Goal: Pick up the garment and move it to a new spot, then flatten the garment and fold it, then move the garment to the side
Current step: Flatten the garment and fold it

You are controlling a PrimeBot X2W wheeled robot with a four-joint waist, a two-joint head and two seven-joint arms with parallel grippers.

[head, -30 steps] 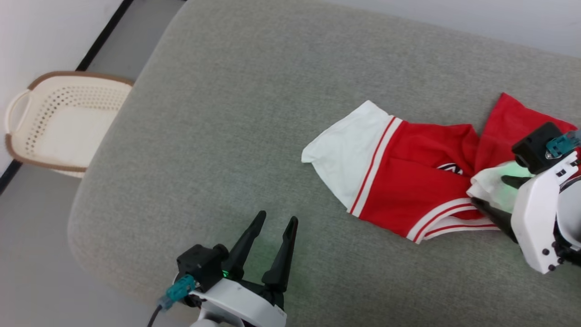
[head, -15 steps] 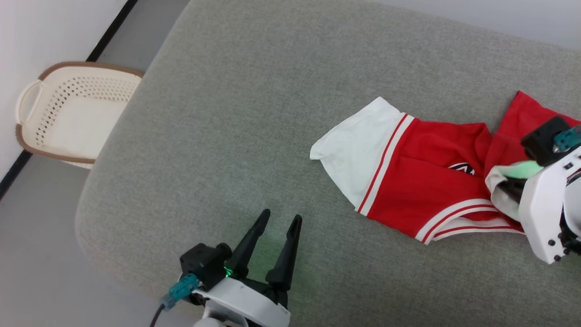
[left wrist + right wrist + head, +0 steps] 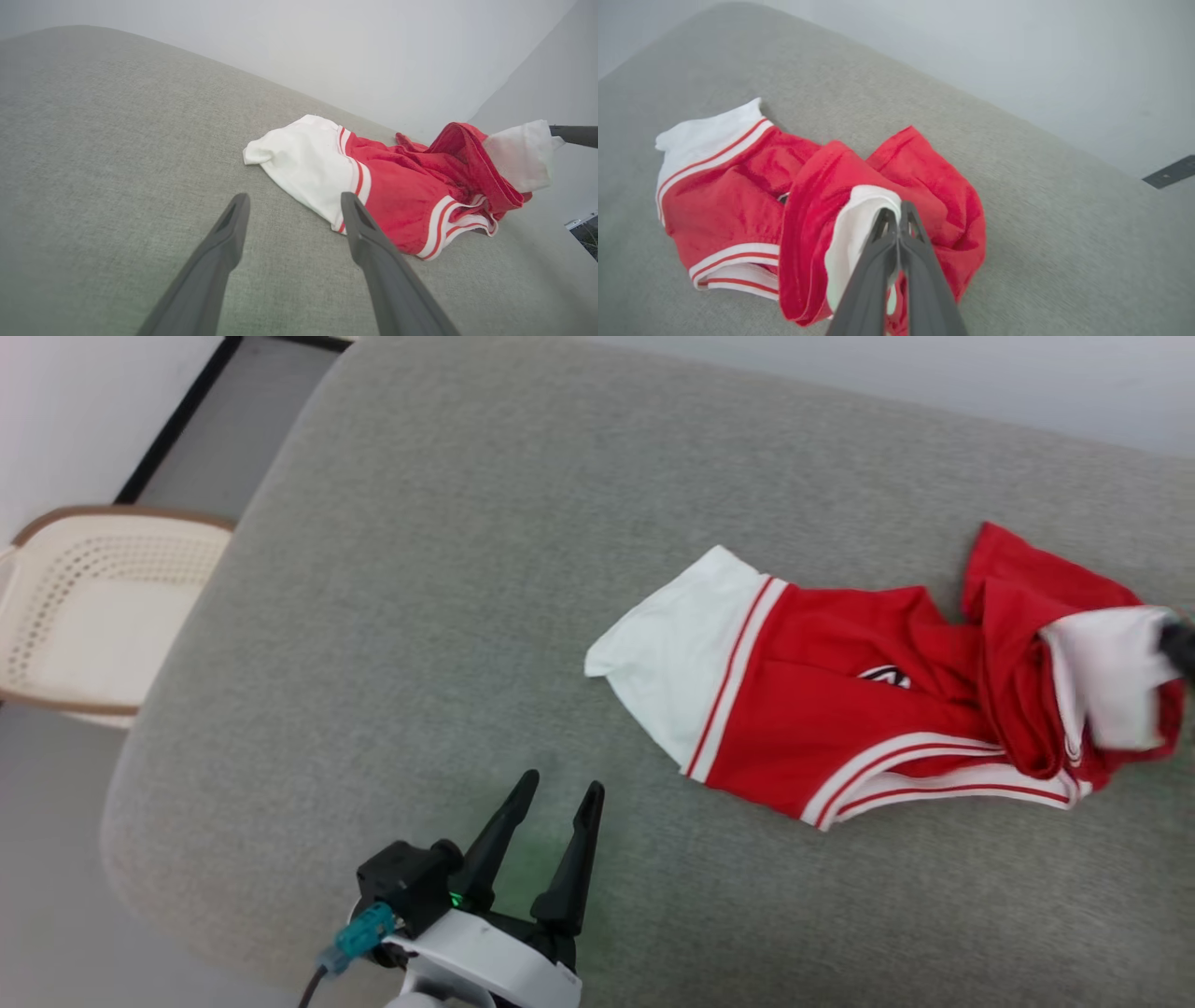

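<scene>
Risks, biggest first:
- The whole garment (image 3: 822, 728) sits on the right half of the grey cushion (image 3: 467, 569), whose right edge is out of view. If you pull further that way, the cloth may trail off the cushion.
- The body is bunched and twisted. Lift it by one point and it will likely hang as a rope, making it slower to flatten.
- The right hand (image 3: 896, 212) is clamped shut on one white sleeve (image 3: 859, 219), and it looks like a thin pinch near the cuff. A quick lift could slide the fabric out.
- The left hand (image 3: 562, 782) hovers with its fingers spread and empty near the cushion's front edge, well apart from the garment. It gives no support if the grip fails.

Garment look:
- It is a red jersey body, rumpled, with a small logo (image 3: 885, 677) facing up. You can't see any number from here.
- The right portion is raised off the cushion where the sleeve is held, and red cloth folds around it.
- White-and-red striped trim runs along the edge nearest the cushion's front.
- The other white sleeve (image 3: 667, 663) lies flat toward the cushion's middle, with a red stripe at its seam.
</scene>
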